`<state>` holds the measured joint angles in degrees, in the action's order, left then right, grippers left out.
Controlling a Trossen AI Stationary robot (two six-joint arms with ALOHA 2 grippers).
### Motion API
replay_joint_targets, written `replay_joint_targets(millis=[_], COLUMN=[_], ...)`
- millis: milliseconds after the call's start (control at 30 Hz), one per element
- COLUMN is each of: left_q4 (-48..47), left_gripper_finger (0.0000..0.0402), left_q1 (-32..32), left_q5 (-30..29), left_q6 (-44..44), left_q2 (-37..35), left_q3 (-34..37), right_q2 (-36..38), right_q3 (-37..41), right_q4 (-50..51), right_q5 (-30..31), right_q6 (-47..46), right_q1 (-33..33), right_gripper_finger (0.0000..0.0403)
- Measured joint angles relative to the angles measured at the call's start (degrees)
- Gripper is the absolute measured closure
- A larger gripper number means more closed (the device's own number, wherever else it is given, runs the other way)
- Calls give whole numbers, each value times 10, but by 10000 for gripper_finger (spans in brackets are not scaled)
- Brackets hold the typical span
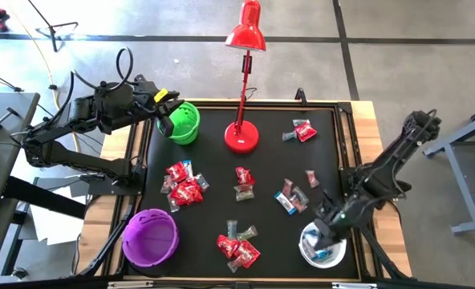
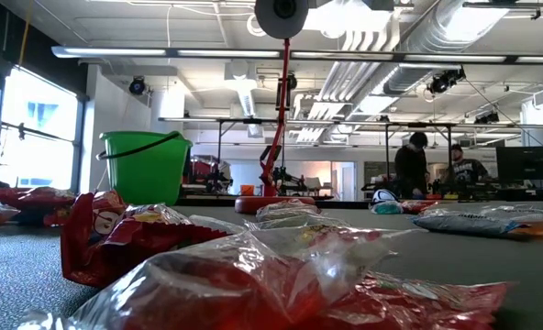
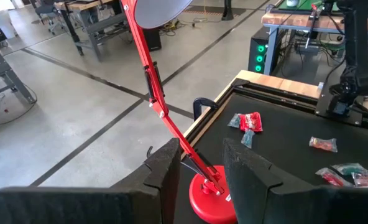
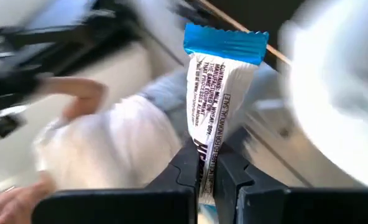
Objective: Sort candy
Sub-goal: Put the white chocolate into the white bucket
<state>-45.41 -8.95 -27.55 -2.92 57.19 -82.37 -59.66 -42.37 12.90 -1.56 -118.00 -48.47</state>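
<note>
Right wrist view has the right end effector (image 4: 207, 177) pinched tight on a blue-and-white candy (image 4: 220, 93) over the white bowl (image 1: 322, 247); left end effector (image 3: 199, 163) hangs part-open, holding nothing, by the green bowl (image 1: 184, 123).

The mat (image 1: 221, 193) in the middle of the high view is matt black and looks finely grained; the table (image 1: 367, 120) edge showing at its right is pale bare wood. The lamp (image 1: 244, 88) at top centre is glossy red, with a smooth enamelled shade and base. The bowls, green (image 1: 183, 122), purple (image 1: 150, 238) and white (image 1: 322, 247), look like smooth plastic. The candy (image 2: 253, 275) in the low view's foreground has crinkled, shiny clear and red film. In the right wrist view, a blue-and-white sweet (image 4: 218, 93) in smooth printed foil sits between matt black fingers (image 4: 187, 171).
</note>
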Motion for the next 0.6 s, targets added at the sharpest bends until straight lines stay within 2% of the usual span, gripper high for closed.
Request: replay_joint_targets(millis=[100,200,333,600], left_q4=[0,0,0,0], left_gripper_finger=[296,296,296,296], left_q1=[0,0,0,0], left_q5=[1,8,18,18], left_q6=[0,0,-10,-15], left_q2=[0,0,0,0], left_q3=[0,0,0,0], right_q2=[0,0,0,0], right_q3=[0,0,0,0], right_q4=[88,158,168,164], right_q5=[-17,-2,2,3], right_q6=[-71,-117,-120,-107], right_q1=[-30,-48,-52,-52], right_gripper_finger=[391,390,371,299])
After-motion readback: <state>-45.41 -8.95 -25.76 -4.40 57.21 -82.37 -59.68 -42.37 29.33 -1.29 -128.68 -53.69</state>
